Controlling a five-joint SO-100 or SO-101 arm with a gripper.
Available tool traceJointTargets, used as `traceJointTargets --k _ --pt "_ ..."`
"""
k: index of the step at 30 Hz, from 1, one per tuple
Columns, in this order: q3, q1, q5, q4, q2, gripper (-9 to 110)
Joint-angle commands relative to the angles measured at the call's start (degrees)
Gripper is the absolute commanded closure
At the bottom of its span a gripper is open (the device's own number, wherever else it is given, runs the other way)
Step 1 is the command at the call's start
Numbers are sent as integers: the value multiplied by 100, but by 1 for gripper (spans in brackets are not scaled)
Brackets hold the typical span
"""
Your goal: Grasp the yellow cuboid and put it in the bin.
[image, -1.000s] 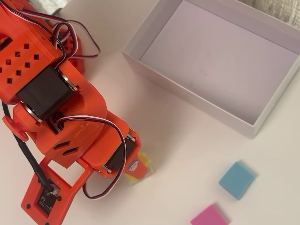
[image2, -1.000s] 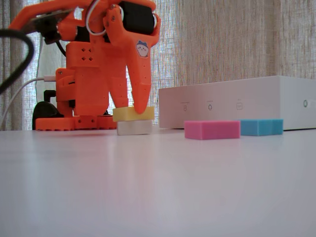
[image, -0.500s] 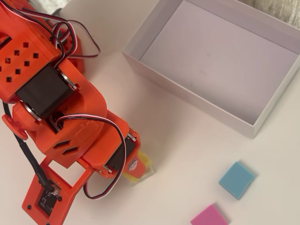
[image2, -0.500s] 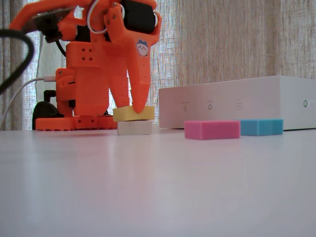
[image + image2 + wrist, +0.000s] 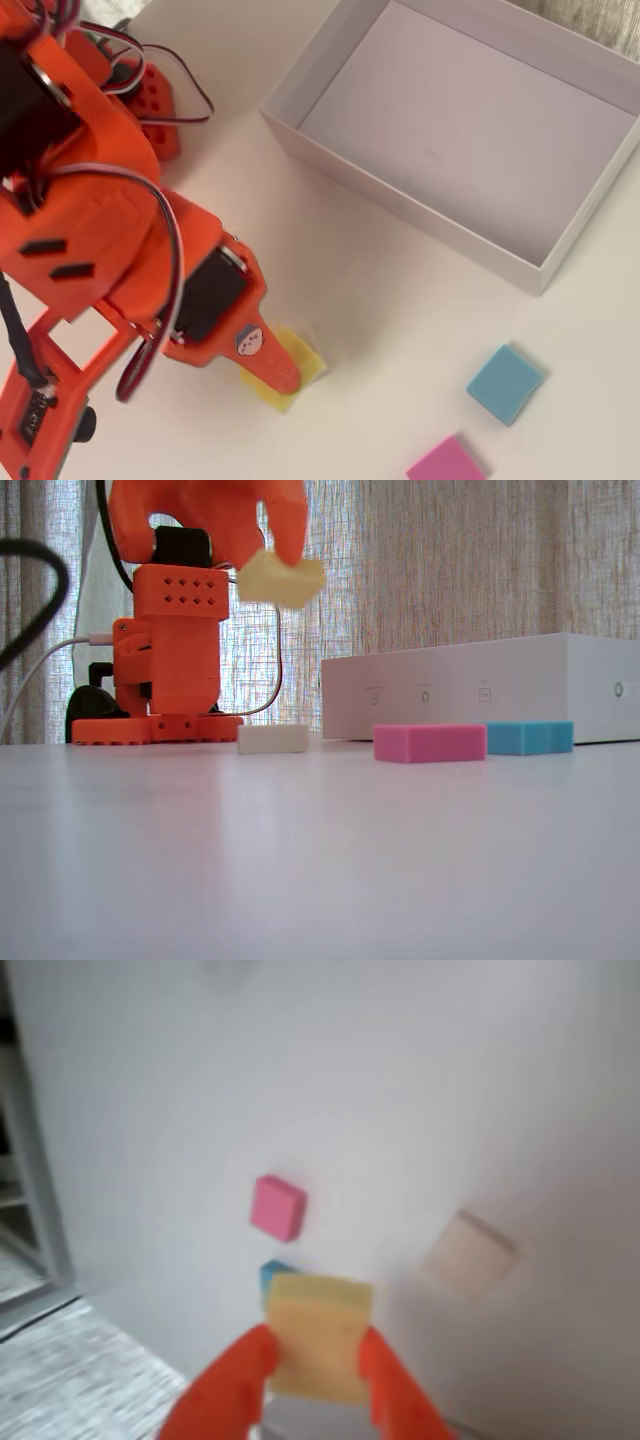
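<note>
My orange gripper (image 5: 315, 1360) is shut on the yellow cuboid (image 5: 318, 1335) and holds it in the air, well above the table. In the fixed view the cuboid (image 5: 282, 578) hangs tilted under the gripper (image 5: 278, 555). In the overhead view it (image 5: 300, 360) shows under the orange finger (image 5: 268, 360), left of and below the bin. The bin (image 5: 395, 205) is a large white box with a lilac-grey floor at the upper right; its white side wall (image 5: 480, 690) shows in the fixed view. The bin holds nothing.
A blue block (image 5: 505, 384) and a pink block (image 5: 447, 462) lie on the table below the bin. A cream block (image 5: 273, 739) lies near the arm's base (image 5: 160, 725). In the wrist view the pink (image 5: 277, 1207), blue (image 5: 272, 1275) and cream (image 5: 468, 1252) blocks lie below.
</note>
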Motion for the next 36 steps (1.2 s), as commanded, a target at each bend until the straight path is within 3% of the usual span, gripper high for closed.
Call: traceJointTargets --k 1,11,17,26,31,34,36 --pt "-606 -396 -62 -141 800 110" --pt "-1397 -3551 -870 -1468 1468 110" --pt "-1072 -4948 -1125 -483 316 110" --pt "1204 -4658 -1415 -2250 -1020 109" --pt "1222 -4649 -1415 -2215 -984 107" --pt "1116 -4562 -1415 -2136 -932 95" --pt "1028 -4500 -1415 -2145 -870 75"
